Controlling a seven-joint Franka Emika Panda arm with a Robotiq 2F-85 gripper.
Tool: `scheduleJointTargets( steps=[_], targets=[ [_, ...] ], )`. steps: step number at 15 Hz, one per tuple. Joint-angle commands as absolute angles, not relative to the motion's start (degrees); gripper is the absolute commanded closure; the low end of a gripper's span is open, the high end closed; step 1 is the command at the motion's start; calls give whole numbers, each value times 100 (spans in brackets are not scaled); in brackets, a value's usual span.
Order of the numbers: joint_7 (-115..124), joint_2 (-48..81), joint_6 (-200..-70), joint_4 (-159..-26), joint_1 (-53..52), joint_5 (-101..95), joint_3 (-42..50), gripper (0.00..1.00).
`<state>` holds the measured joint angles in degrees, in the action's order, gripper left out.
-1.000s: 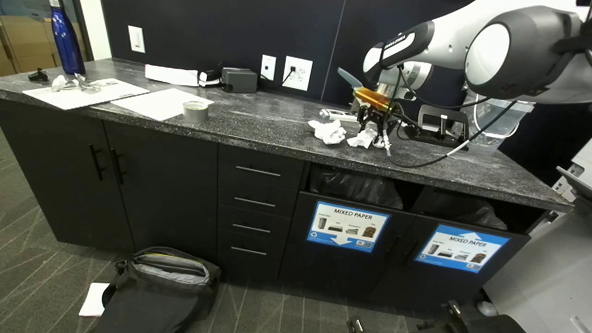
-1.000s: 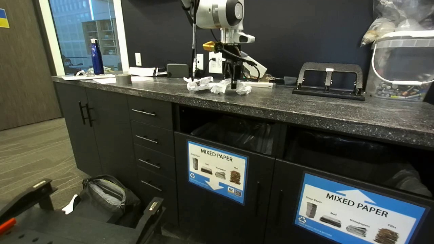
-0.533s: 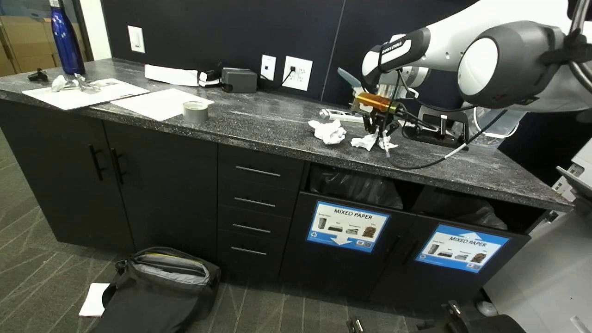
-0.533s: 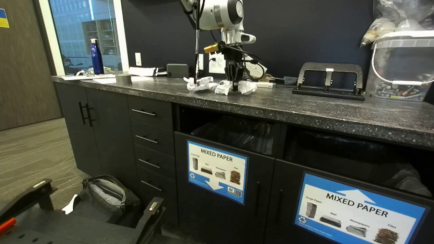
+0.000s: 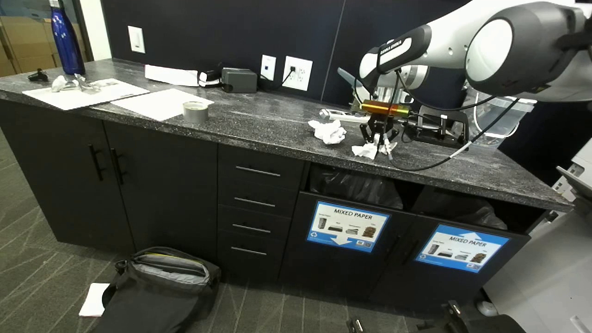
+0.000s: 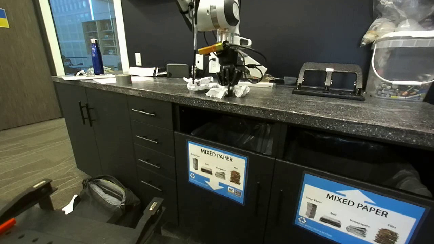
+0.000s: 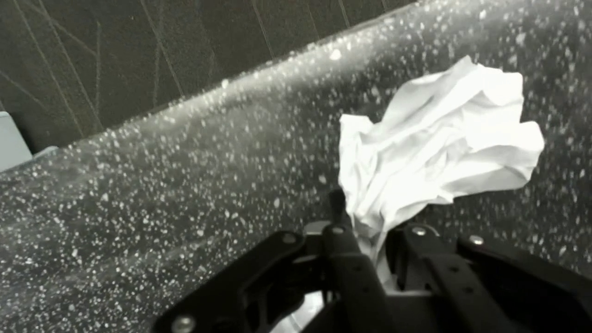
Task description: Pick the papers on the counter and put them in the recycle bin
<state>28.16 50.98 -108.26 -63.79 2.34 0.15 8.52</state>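
Left to right, in both exterior views, we see on the counter [image 6: 281, 98] a blue bottle [image 6: 97, 58], flat white sheets [image 5: 162, 102] and a crumpled paper [image 6: 199, 84]. Just beside it, near the counter's front edge, the gripper [image 6: 230, 91] pinches another paper [image 7: 434, 145] (in the wrist view, folds gathered between the fingers [image 7: 338, 208]). Farther right stand a hole punch [image 6: 328, 78] and a clear bucket [image 6: 400, 59].

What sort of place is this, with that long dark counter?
Probably an office, perhaps its supply corner. Two MIXED PAPER signs suggest paper recycling, a large hole punch stands on the counter, and flat white sheets lie farther along.
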Motion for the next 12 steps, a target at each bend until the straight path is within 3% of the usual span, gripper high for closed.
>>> scheduleJointTargets(
  steps=[1, 12],
  targets=[
    [1937, 4345, -10908, -7702, 163, -96, 710, 80],
    [1263, 2840, -12692, -10379, -79, -547, 694, 81]
  ],
)
